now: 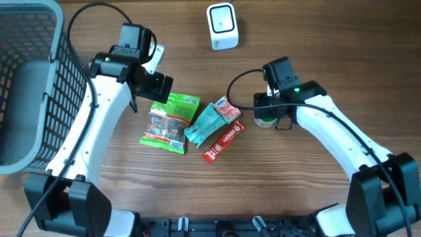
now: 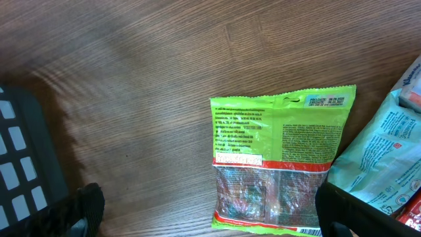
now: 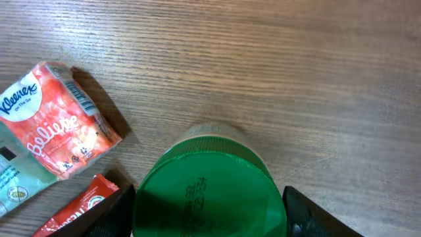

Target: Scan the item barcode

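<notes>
A jar with a green lid [image 3: 210, 191] stands upright on the wooden table, right of the item pile. My right gripper [image 3: 209, 214] straddles it, one finger tight against each side of the lid; whether they press on it does not show. The white barcode scanner [image 1: 222, 26] stands at the far edge, apart from both arms. My left gripper [image 2: 217, 220] hangs open above the table, with a green candy bag [image 2: 279, 161] lying well below its wide-spread fingers [image 2: 85, 210]. A barcode strip shows at that bag's bottom edge.
A red Kleenex pack [image 3: 56, 118], a teal pack [image 1: 204, 124] and a red bar [image 1: 222, 142] lie between the bag and the jar. A grey mesh basket [image 1: 26, 85] fills the left side.
</notes>
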`<state>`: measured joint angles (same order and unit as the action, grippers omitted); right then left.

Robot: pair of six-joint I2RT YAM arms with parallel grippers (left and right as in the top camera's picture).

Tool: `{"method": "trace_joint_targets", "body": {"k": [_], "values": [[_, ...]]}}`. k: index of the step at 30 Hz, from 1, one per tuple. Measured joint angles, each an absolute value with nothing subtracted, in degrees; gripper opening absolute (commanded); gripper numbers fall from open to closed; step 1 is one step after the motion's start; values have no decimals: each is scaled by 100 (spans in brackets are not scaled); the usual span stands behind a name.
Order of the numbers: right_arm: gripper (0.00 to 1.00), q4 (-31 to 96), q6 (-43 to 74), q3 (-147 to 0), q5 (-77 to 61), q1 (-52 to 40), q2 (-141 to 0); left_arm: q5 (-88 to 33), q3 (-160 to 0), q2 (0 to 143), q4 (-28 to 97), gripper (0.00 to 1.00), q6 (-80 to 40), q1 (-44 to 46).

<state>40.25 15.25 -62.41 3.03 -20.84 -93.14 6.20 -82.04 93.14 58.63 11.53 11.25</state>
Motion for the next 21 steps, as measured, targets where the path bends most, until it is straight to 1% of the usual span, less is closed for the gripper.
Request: {"method": "trace_joint_targets", "body": {"k": [4,5,7,10,11,13,17,21], "values": [[70,3975,698,-6241,301,-2084,-9314,620,-8204,9314,5863,100,1153,1125],[76,3959,499,-6241,305,-2084,-9314,620,-8204,9314,5863,100,1153,1125],[82,3944,340,-6243,309,-2084,-9314,620,-8204,9314,5863,100,1153,1125],[83,4150,226,-6414,349,-2084,-9299,620,-8204,9314,5863,100,1153,1125],[90,4287,250,-6563,353,-2084,-9264,620,-8204,9314,5863,100,1153,1125],[100,4567,456,-6976,368,-2084,-9080,620,-8204,9314,5863,100,1153,1125],[100,4834,650,-7426,301,-2084,-8639,620,-8204,9314,5863,100,1153,1125],[100,5076,956,-7321,276,-2084,-8602,620,-8204,9314,5863,100,1153,1125]]}}
